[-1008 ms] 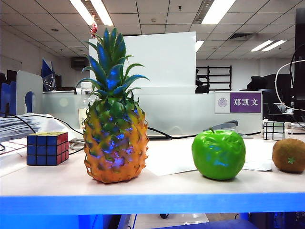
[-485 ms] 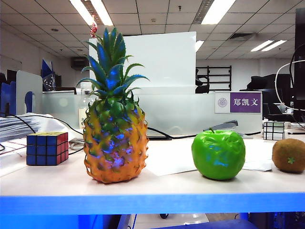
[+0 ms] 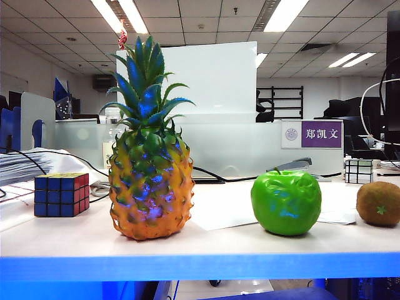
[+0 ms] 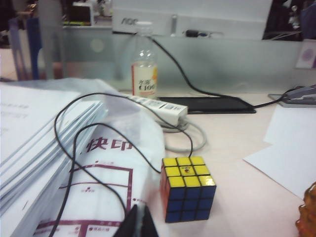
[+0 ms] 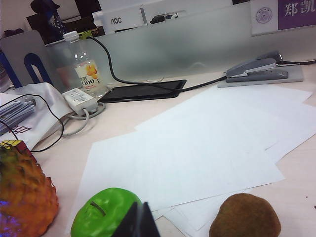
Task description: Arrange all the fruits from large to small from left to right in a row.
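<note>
Row reads right: pineapple (image 3: 150, 187), apple (image 3: 286, 202), kiwi (image 3: 379, 203) — 3 in order. Left gripper (image 4: 139, 222) near cube, right gripper (image 5: 140, 219) over apple, both clenched, empty. Next — likely nothing.

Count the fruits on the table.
3, in a row: pineapple on the left, green apple right of it, kiwi at the right edge. None seem hidden.

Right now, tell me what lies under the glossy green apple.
The glossy green apple rests on the pale tabletop, in front of overlapping white paper sheets. Its contact patch is hidden.
</note>
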Robot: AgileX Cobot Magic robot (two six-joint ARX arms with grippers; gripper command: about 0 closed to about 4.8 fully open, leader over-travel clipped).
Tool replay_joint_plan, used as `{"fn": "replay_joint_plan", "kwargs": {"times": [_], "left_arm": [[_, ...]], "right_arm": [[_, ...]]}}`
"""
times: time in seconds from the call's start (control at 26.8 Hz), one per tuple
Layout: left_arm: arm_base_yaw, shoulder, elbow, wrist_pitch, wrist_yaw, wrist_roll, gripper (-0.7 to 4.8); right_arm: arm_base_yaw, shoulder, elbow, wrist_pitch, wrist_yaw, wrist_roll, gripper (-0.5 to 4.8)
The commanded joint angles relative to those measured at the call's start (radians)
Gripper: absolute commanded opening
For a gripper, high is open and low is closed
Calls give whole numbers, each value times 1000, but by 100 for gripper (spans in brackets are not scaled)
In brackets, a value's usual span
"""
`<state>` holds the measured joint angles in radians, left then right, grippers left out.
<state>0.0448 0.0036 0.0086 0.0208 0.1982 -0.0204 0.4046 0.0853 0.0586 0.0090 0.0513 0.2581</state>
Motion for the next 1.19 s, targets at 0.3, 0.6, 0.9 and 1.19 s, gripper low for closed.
{"fn": "replay_joint_plan", "kwargs": {"times": [0.3, 0.6, 0.9, 1.19], "left_arm": [[-46, -2, 1, 31, -106, 5, -4], [-45, -2, 1, 35, -108, 9, -4], [-45, -2, 1, 31, -108, 8, -4], [-45, -2, 1, 31, -108, 9, -4]], "right_arm": [[1, 0, 3, 10, -2, 3, -6], [1, 0, 3, 10, -2, 3, -6], [1, 0, 3, 10, -2, 3, -6], [1, 0, 3, 10, -2, 3, -6]]}}
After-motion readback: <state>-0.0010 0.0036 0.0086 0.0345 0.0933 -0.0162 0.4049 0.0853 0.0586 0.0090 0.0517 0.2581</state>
